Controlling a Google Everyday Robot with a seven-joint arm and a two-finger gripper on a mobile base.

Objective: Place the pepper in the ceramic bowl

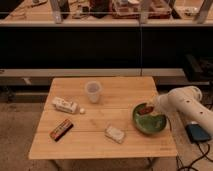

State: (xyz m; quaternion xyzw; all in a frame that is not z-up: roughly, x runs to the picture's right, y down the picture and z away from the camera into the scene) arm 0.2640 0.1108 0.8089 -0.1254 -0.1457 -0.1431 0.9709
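Note:
The green ceramic bowl (149,121) stands near the right edge of the wooden table (120,87). My gripper (150,108) comes in from the right on a white arm and hangs over the bowl's far rim. It is opening and no longer holds the small reddish-brown pepper (145,109), which is inside the bowl at its back edge. I cannot tell whether the pepper touches the bowl.
A translucent plastic cup (93,91) stands at the table's middle back. A white packet (65,105) and a dark bar with orange markings (61,129) lie at the left. A pale packet (115,134) lies front centre. A dark pad (198,133) lies on the floor at right.

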